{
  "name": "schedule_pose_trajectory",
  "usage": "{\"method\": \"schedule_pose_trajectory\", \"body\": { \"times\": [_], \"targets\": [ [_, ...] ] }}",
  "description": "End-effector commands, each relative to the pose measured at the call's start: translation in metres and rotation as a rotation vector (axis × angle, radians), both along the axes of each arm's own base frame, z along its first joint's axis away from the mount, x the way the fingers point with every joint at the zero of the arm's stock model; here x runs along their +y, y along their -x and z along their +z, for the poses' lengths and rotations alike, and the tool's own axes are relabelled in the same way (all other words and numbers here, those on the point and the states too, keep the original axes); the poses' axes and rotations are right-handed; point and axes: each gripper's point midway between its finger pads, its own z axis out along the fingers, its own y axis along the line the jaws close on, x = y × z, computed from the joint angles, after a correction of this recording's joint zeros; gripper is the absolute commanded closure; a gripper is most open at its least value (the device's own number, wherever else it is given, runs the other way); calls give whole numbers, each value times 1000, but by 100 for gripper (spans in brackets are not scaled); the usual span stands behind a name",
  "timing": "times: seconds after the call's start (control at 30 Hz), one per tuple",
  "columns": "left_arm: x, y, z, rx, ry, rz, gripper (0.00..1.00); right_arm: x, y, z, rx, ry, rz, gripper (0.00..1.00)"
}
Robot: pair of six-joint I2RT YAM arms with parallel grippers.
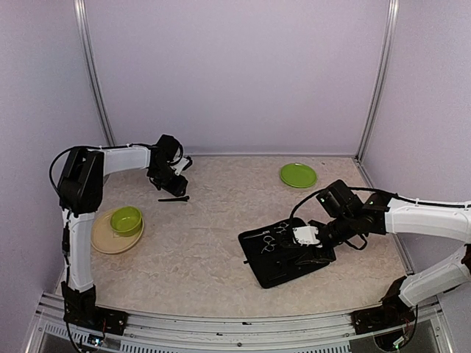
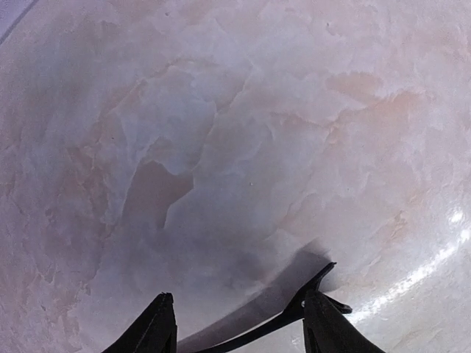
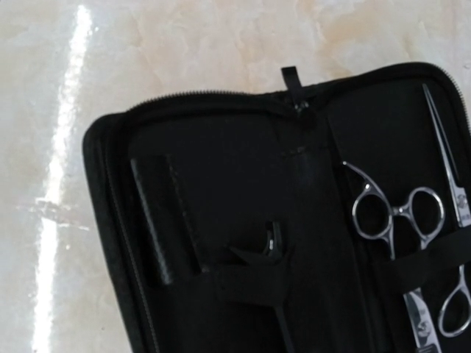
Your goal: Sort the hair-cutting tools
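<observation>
A thin black hair clip (image 1: 174,198) lies on the table at the far left. My left gripper (image 1: 169,182) hovers just behind it. In the left wrist view the gripper (image 2: 240,298) is open and the clip (image 2: 294,312) lies flat below it, running past the right finger (image 2: 327,331). Two silver scissors (image 1: 268,240) lie in the open black case (image 1: 283,272). My right gripper (image 1: 300,240) is low over the case. The right wrist view shows scissors (image 3: 399,212), a second pair (image 3: 441,147) and another black clip (image 3: 274,246) under a strap. The right fingers are not visible there.
A green bowl (image 1: 126,219) sits on a beige plate (image 1: 109,241) at the left. A green plate (image 1: 298,175) lies at the back right. A black comb (image 3: 154,220) sits in the case's left half (image 3: 221,169). Purple walls enclose the table.
</observation>
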Motion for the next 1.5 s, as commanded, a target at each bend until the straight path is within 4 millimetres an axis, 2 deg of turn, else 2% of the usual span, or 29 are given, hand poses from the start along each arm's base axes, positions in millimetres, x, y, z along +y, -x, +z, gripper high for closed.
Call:
{"method": "schedule_pose_trajectory", "body": {
  "times": [0.0,0.33,0.5,0.67,0.7,0.77,0.87,0.93,1.0,1.07,1.23,1.33,1.47],
  "targets": [
    [11,5,-26,56,-104,-104,42,0,1,1,12,-12,3,57],
    [0,27,-45,160,-49,-127,49,-3,1,-3,15,3,-7,57],
    [-44,55,-46,200,-7,-206,50,-1,-1,-7,16,5,-3,58],
    [-84,89,-59,260,-22,-275,52,1,-2,-9,22,10,2,58],
    [-84,89,-60,237,-56,-267,52,1,-2,-9,21,9,2,58],
    [-85,77,-45,143,-82,-234,49,1,-2,-10,23,8,3,58],
    [-74,41,1,13,-4,-81,47,1,-1,-11,26,9,3,58],
    [-64,29,26,-21,59,5,46,0,-1,-11,27,10,2,58],
    [-54,23,42,-51,76,67,44,-1,-2,-12,22,11,-2,58],
    [-36,20,44,-42,63,136,43,-1,-2,-12,17,11,-5,58],
    [7,16,36,-6,-9,235,44,-1,-2,-13,19,12,-8,58],
    [29,13,27,32,26,323,43,-2,-2,-14,19,13,-9,59],
    [38,8,13,64,96,391,44,-1,-4,-17,22,22,-9,59]
  ]
}}
